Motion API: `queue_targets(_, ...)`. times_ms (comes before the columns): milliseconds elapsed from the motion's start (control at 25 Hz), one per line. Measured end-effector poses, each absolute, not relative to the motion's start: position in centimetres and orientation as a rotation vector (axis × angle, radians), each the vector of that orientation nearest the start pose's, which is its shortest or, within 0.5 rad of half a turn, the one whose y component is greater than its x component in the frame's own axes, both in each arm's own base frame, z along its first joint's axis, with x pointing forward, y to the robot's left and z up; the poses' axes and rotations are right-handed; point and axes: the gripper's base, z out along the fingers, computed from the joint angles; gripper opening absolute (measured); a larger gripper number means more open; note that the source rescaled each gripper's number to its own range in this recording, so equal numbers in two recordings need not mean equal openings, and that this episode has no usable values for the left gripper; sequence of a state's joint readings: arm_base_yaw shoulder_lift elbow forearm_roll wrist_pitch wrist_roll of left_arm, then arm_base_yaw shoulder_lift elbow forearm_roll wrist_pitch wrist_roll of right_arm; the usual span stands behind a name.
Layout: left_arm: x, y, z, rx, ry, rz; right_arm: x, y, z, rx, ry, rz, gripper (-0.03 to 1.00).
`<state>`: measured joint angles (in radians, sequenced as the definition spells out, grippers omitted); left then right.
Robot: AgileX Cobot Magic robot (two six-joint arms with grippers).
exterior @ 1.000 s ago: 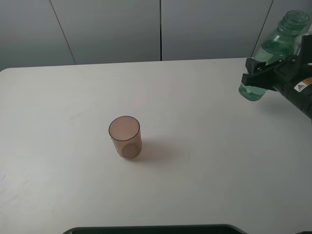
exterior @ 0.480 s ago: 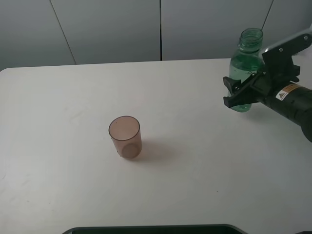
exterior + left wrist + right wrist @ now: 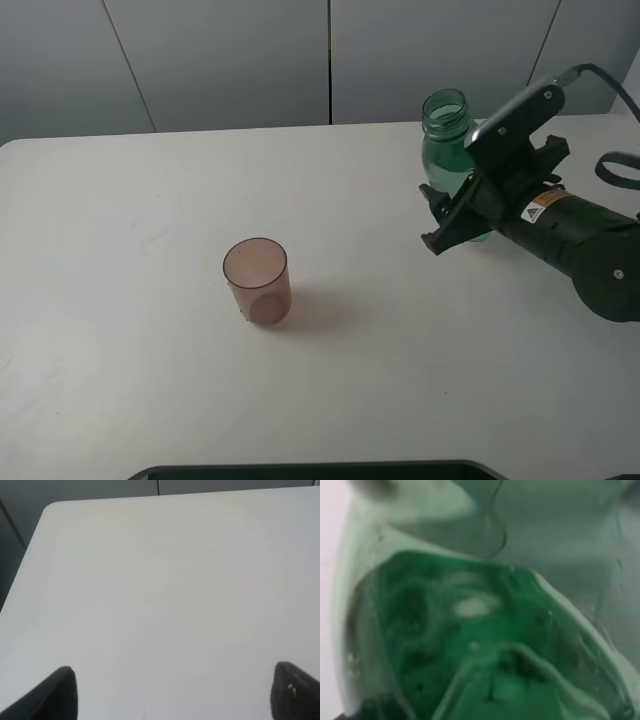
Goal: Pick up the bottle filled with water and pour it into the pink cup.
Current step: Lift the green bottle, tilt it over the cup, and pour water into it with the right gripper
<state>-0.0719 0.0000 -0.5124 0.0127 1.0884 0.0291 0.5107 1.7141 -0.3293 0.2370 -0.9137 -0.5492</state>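
Observation:
The green-tinted bottle (image 3: 446, 140), open at the neck, is held roughly upright above the table at the right in the high view. My right gripper (image 3: 462, 205) is shut on its lower body. The bottle fills the right wrist view (image 3: 480, 630), blurred and green. The pink cup (image 3: 257, 280) stands upright on the white table (image 3: 130, 200), left of centre, well apart from the bottle. My left gripper (image 3: 170, 692) is open over bare table; only its two dark fingertips (image 3: 55, 692) show, and it is out of the high view.
Grey wall panels (image 3: 330, 60) stand behind the table's far edge. A dark edge (image 3: 310, 470) runs along the bottom of the high view. The table's rounded corner (image 3: 47, 510) shows in the left wrist view.
My right gripper has carried the bottle leftward over the table toward the cup, and the bottle has gone from tilted to nearly upright. The cup has not moved.

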Motion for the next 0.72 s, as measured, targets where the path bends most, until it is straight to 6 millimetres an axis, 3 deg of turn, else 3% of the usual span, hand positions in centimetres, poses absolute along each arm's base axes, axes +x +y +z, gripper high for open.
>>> queue_targets(720, -0.7, 0.2, 27.8, 0.103, 2.057, -0.011, 18.6, 15.6, 12.1, -1.037, 1.758, -0.196, 0.0)
